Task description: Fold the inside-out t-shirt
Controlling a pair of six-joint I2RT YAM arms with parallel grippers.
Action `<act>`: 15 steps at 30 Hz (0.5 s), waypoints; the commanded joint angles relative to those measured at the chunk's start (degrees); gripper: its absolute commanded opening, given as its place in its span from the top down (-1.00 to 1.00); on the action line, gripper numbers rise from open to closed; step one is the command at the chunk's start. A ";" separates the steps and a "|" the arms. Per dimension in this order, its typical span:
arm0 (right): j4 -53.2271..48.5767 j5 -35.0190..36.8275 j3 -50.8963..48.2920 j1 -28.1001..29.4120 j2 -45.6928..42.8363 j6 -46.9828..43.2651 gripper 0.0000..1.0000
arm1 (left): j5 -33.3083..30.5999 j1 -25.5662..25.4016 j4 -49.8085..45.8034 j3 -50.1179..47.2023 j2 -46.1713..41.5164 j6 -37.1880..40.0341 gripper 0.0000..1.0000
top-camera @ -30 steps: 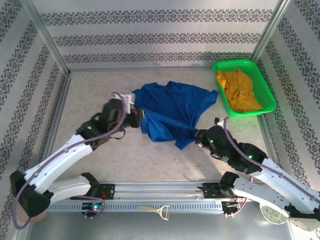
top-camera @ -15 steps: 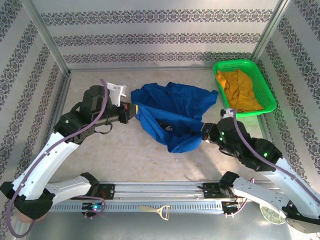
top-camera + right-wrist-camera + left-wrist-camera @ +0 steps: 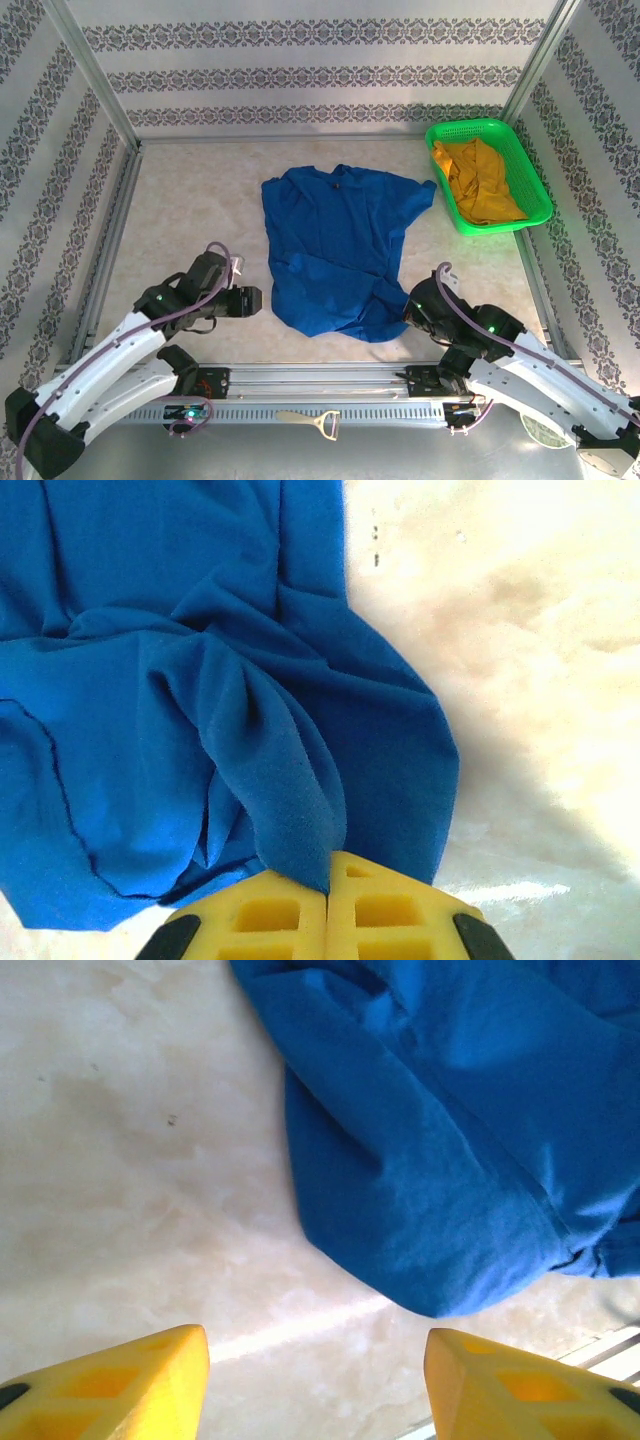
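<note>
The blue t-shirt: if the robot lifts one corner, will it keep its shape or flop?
Probably flops: the blue t-shirt lies in soft wrinkles and bunches into folds where the right gripper pinches it. Thin cloth, so likely light; a push would probably rumple it.

Patterned walls [image 3: 320,75] enclose a beige marbled tabletop [image 3: 190,200].

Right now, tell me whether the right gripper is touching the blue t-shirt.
Touching. In the right wrist view, the right gripper is shut on a fold of the blue t-shirt.
</note>
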 commanded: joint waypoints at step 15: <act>2.77 0.66 -0.58 2.20 4.21 3.10 1.00 | -25.54 -38.37 15.42 11.39 33.72 2.24 -0.41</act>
